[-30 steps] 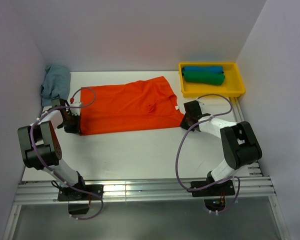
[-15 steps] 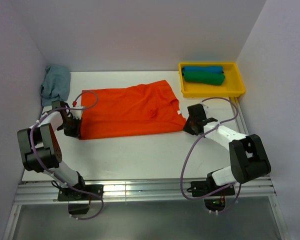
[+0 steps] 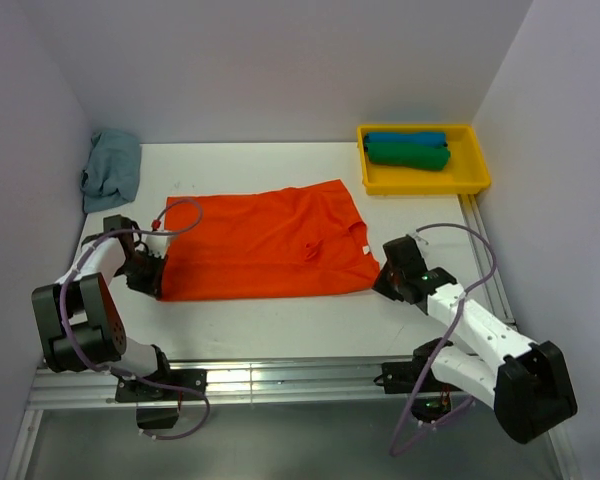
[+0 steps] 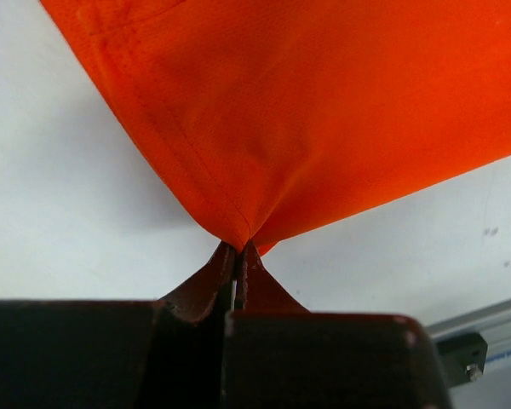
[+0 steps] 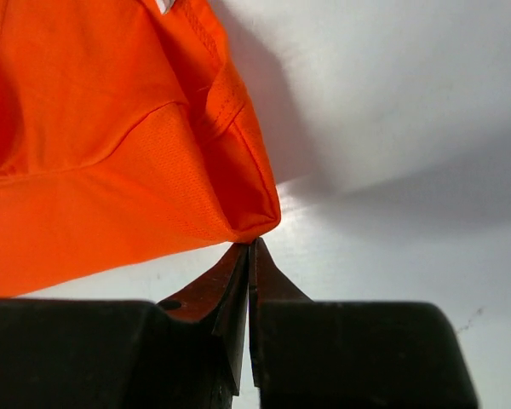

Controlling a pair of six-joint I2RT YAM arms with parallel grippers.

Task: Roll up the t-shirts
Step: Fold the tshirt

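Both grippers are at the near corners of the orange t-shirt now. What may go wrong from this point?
The right gripper seems to pinch only the very tip of the orange t-shirt, so the corner may slip out if pulled.
A small pucker near the collar may get rolled into the shirt.
The left arm's cable loops over the shirt's edge and might catch the cloth.

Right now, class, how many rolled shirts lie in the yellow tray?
2: a blue roll at the back of the yellow tray, a green roll right in front. None looks hidden.
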